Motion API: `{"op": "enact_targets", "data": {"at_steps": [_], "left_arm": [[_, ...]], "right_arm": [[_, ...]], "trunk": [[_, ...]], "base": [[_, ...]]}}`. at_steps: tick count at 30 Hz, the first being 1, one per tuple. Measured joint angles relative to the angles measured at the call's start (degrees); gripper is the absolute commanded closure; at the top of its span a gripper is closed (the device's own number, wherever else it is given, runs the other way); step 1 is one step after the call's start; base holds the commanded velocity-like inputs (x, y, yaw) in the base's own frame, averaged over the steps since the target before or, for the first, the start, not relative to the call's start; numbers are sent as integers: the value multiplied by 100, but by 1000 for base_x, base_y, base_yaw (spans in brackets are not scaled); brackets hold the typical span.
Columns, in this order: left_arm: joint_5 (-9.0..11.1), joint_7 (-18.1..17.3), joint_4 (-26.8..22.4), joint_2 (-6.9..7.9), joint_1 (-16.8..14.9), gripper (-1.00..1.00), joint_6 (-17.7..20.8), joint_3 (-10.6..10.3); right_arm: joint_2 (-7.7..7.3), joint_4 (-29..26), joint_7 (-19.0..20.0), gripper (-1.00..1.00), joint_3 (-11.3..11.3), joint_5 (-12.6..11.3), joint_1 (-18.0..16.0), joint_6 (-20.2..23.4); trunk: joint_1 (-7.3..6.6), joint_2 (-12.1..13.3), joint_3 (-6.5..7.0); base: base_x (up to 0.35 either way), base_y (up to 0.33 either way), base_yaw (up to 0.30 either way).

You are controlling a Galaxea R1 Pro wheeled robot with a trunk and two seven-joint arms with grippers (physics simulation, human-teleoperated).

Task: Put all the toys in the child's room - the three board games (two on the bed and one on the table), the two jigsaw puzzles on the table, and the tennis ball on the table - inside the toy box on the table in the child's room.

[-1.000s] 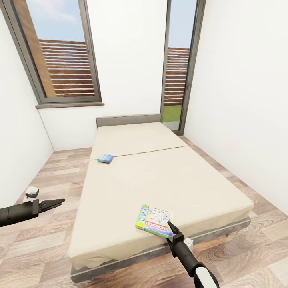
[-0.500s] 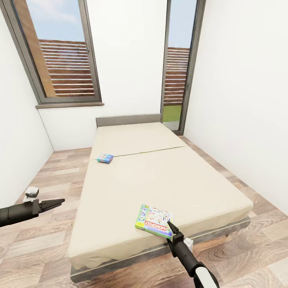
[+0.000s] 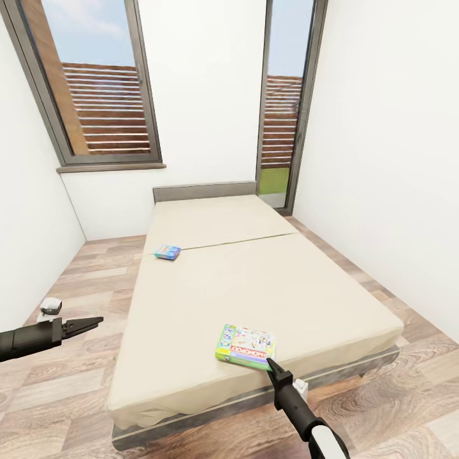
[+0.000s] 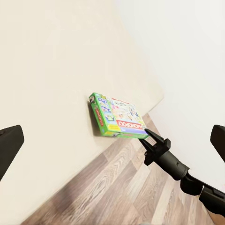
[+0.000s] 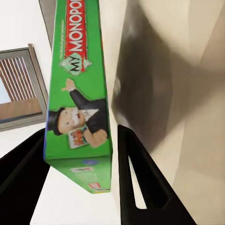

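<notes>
Green game point(image 3: 246, 347) is held just above the bed point(image 3: 191, 299), its near edge between the right pincer's point(image 3: 268, 362) parted fingers. Left pincer point(image 3: 95, 320) hangs well off to the side, spread and empty.

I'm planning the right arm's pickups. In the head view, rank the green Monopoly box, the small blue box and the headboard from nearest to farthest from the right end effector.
1. Green Monopoly box: at the bed's near edge, right at the right end effector.
2. Small blue box: mid-bed, toward its left side.
3. Headboard: at the bed's far end, by the wall.
</notes>
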Motion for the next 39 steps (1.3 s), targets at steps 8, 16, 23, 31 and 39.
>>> {"op": "enact_targets", "data": {"at_steps": [8, 16, 23, 31, 39], "left_arm": [[6, 0, 0, 0, 2, -100, 0, 7], [7, 0, 0, 0, 0, -100, 0, 18], [7, 0, 0, 4, -3, -100, 0, 20], [3, 0, 0, 4, 0, -100, 0, 26], [-1, 0, 0, 3, -2, -100, 0, 26]], "right_arm": [[0, 0, 5, 100, 0, 3, 0, 1], [0, -13, -5, 100, 1, 5, 0, -9], [0, -35, -76, 100, 2, 17, -2, 8], [0, -35, -74, 100, 4, 17, -2, 12], [0, -42, -82, 100, 3, 22, -4, 17]], "trunk": [[0, 0, 0], [-65, 119, 53], [-219, 400, 179], [-395, 721, 323], [-570, 1042, 466]], "base": [[0, 0, 0], [0, 0, 0], [0, 0, 0], [0, 0, 0], [0, 0, 0]]}}
